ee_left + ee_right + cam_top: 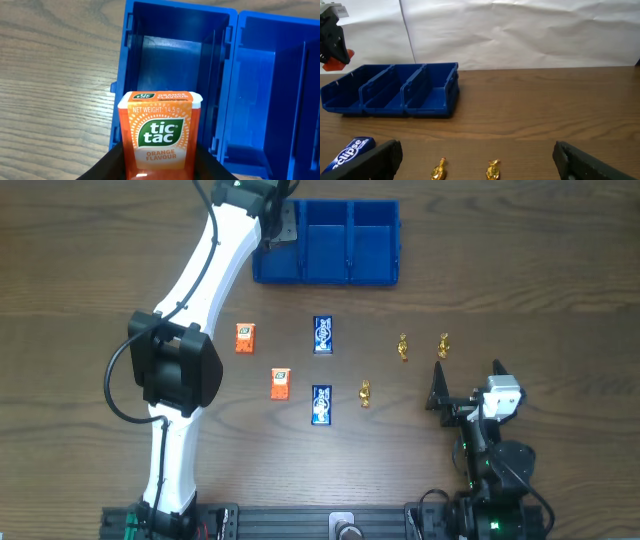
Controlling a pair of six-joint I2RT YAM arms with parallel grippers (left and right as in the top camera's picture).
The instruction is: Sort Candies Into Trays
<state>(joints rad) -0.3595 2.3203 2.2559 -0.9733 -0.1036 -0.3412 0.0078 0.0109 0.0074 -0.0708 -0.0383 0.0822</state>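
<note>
My left gripper (pixel 278 222) hangs above the left-hand compartment of the blue three-part tray (pixel 325 277), shut on an orange mint box (pixel 161 132). That compartment (pixel 170 55) lies just beyond and below the box. In the right wrist view the left gripper (pixel 331 42) hovers over the tray's (pixel 432 102) far end with orange showing under it. On the table lie two more orange boxes (pixel 245 337) (pixel 281 383), two blue gum packs (pixel 322 335) (pixel 321 405) and three gold-wrapped candies (pixel 403 346) (pixel 443 345) (pixel 365 393). My right gripper (pixel 440 388) rests open near the gold candies.
The tray stands at the table's far edge, and all three of its compartments look empty. A white sheet hangs behind the table. Bare wood lies to the left of the orange boxes and to the right of the tray.
</note>
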